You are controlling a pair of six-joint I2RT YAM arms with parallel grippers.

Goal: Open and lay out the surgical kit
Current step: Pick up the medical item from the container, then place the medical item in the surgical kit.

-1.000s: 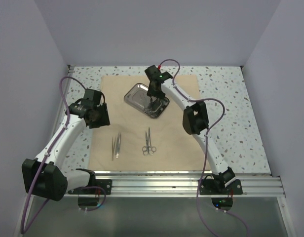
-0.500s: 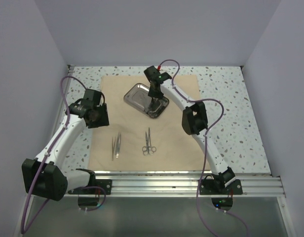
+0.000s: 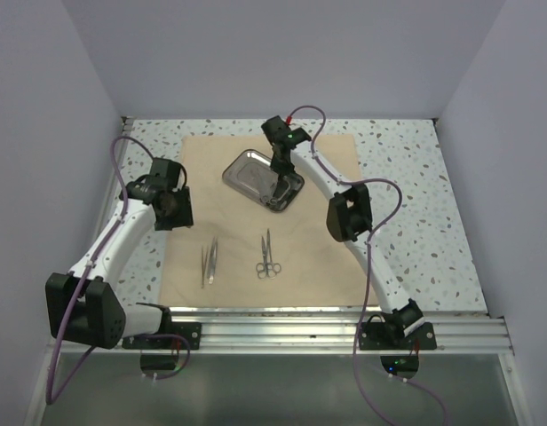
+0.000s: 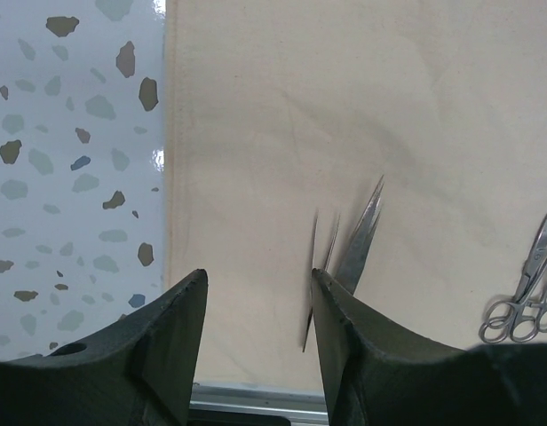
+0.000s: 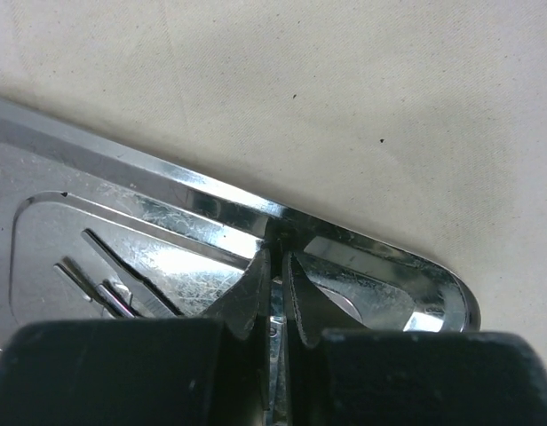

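Tray (image 3: 245,170) shiny steel, rounded corners, scratched floor; cloth (image 3: 318,257) beige, flat.

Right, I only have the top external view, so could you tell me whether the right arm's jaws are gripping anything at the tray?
Observer: Yes. In the right wrist view, the right gripper has its jaws shut on a thin silver instrument, just inside the steel tray rim. I cannot tell which instrument it is.
Operator: Thank you. Is anything else in the tray?
Observer: There are slim dark lines on its floor. I cannot tell whether they are an instrument or a reflection.
Operator: And the left jaws?
Observer: The left gripper is open and empty above the cloth. The tweezers lie just past one fingertip.
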